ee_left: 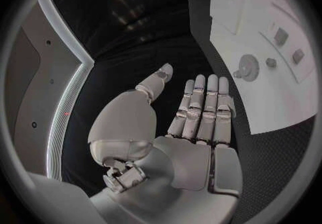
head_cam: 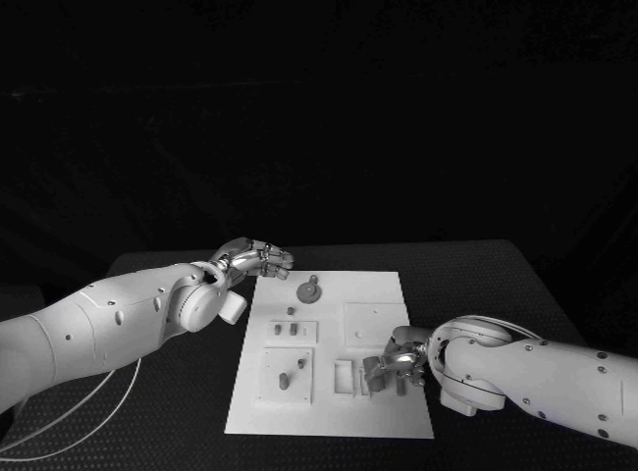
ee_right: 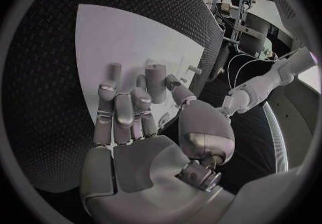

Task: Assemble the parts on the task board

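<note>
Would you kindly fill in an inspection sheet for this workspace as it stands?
Surface: black table, dark textured top.
Job's things: white task board in the middle; round part near its far end, small parts standing mid-board.
Clutter: nothing seen.
Hands: left hand off the board's far left corner, fingers straight, holding nothing; right hand over the board's near right area, gripping a grey part.
Cables: white cable trailing by the left arm.
Surroundings: dark backdrop.

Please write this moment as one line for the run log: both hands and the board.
left hand: open, beside task board far corner | right hand: over board's near right part, gripping a grey part | round part: on board
</note>
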You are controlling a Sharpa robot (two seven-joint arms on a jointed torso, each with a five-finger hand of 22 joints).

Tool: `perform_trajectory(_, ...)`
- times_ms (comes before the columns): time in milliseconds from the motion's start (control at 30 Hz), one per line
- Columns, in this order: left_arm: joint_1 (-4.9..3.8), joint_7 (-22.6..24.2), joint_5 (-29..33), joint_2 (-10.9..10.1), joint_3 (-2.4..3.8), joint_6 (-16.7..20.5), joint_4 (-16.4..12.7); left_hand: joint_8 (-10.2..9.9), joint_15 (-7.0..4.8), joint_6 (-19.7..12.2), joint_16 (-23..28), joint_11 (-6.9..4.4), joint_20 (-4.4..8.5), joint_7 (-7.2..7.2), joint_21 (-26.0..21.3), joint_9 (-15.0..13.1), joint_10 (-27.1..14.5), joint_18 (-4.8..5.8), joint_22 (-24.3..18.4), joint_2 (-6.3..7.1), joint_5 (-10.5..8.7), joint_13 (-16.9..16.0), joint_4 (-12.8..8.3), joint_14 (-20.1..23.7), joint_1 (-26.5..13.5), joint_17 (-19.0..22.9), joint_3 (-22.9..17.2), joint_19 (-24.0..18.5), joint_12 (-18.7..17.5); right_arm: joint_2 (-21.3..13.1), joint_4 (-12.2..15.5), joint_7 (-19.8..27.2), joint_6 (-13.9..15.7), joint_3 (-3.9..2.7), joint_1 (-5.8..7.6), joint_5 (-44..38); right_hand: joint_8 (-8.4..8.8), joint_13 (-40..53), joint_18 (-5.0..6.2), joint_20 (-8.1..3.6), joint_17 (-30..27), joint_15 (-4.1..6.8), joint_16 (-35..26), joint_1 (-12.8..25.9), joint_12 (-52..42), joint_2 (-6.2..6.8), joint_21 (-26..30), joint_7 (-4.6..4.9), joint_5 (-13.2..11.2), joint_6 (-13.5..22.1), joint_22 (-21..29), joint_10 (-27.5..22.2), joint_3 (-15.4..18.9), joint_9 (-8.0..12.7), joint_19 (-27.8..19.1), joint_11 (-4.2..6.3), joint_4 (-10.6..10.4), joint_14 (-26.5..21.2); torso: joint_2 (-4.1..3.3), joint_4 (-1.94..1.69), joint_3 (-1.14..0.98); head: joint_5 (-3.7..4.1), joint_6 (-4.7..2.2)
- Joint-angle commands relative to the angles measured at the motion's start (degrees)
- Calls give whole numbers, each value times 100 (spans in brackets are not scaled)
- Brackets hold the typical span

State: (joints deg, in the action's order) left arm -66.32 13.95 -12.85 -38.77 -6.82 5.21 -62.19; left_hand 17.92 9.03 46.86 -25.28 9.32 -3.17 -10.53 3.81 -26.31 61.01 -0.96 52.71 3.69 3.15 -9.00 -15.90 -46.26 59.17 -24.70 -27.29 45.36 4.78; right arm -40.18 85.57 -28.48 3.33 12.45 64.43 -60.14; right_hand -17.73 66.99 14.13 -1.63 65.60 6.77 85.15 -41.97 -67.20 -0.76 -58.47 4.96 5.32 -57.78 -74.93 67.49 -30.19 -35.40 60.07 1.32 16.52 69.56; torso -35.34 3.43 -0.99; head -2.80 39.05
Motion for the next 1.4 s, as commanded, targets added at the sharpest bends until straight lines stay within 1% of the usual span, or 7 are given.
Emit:
perform_trajectory(33,-6,31,18,2,4,-72,-1,33,23,7,26,20,-24,10,11,7,-4,-67,-5,3,-20,8,1,8,-44,-11,22,-5,-21,0,15,23,119,-6,22,192,-10,-5,87,35,-5,37,34,-15,19,-84,-26,5,10,-42,-93,46,33,-4,3,1,-1,15,-1,-2,-4,1,-1)
perform_trajectory(333,-6,24,18,-1,4,-87,-2,32,25,5,33,22,-27,7,11,10,-9,-70,-6,5,-19,13,-1,10,-42,-15,20,-11,-26,174,-60,-16,-128,-6,29,500,6,-18,87,38,-39,37,36,55,37,-71,-18,6,13,-45,-89,46,34,0,-1,1,-24,-3,-7,-5,-5,-7,20)
perform_trajectory(533,-7,-5,11,19,5,-117,3,29,30,0,41,28,-31,2,12,13,-19,-71,-6,7,-19,20,3,15,-47,-20,20,-15,-33,370,-174,-8,-160,-5,29,520,23,-29,87,43,-69,34,40,129,56,-24,-10,9,13,-45,-87,37,36,3,-11,-3,-37,-26,-8,-11,-5,2,48)
perform_trajectory(800,-11,18,-3,66,5,-58,-6,19,41,-19,65,37,-41,-13,12,22,-36,-77,-5,12,-18,33,8,33,-53,-28,16,-30,-46,574,-353,22,-275,-3,26,484,37,-48,87,45,-104,31,41,184,82,10,-2,11,15,-44,-85,16,24,6,-18,-5,-58,-54,-12,-19,-5,-22,84)
perform_trajectory(900,-19,28,-3,58,6,-29,-16,12,40,-32,69,37,-43,-20,13,27,-34,-80,-5,14,-18,36,5,31,-47,-33,12,-34,-46,647,-416,34,-295,-2,11,376,40,-49,87,45,-113,31,40,189,84,9,-1,12,16,-42,-85,15,19,6,-20,-6,-61,-62,-10,-13,-11,-43,109)
perform_trajectory(1200,-31,23,-3,50,6,-24,-42,11,39,-34,71,36,-44,-28,13,28,-32,-82,-5,16,-18,38,3,29,-43,-37,9,-36,-45,702,-548,35,-396,1,-10,101,56,-85,87,49,-163,26,36,227,130,30,9,17,17,-32,-83,-31,-1,10,-32,-11,-78,-109,-8,-11,-15,-65,158)
perform_trajectory(1400,-34,21,-3,55,6,-32,-41,13,39,-32,72,36,-45,-33,13,28,-31,-82,-5,17,-18,39,5,28,-45,-39,8,-37,-44,732,-546,41,-496,3,-28,108,73,-115,87,57,-217,19,32,295,175,110,23,24,16,-27,-81,-75,-28,10,-49,-18,-127,-159,-8,-4,-14,-76,181)
